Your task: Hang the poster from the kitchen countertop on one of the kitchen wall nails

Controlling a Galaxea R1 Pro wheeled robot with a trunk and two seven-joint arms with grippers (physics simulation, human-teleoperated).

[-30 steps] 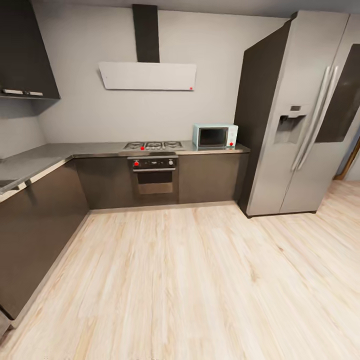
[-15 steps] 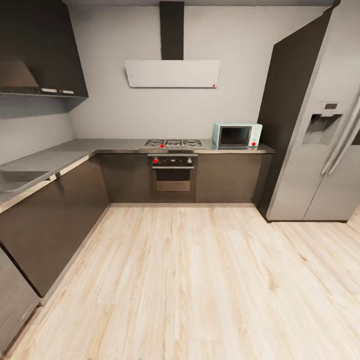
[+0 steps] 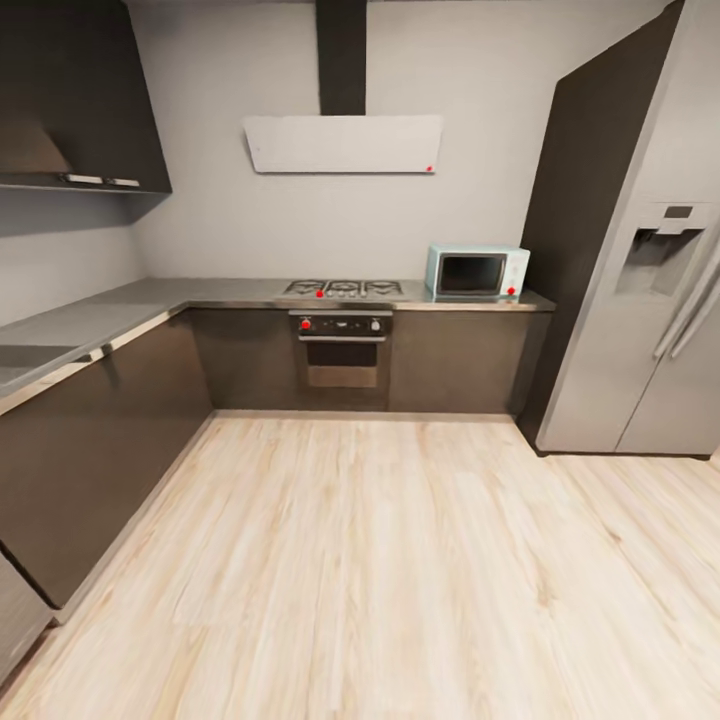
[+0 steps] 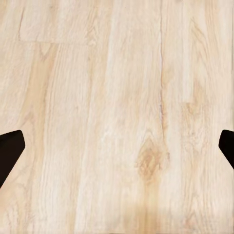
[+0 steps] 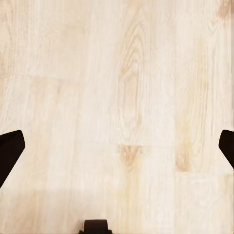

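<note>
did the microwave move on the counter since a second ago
No. The microwave sits at the right end of the countertop, beside the stove and near the fridge, as before. The whole picture shifted, so the camera moved.

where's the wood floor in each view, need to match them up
Head view: the wood floor spreads over the lower half, running from the cabinets and fridge toward the camera.
Left wrist view: floor planks lie behind the open left gripper.
Right wrist view: planks behind the open right gripper.
Shared landmark: the pale wood grain itself.
</note>
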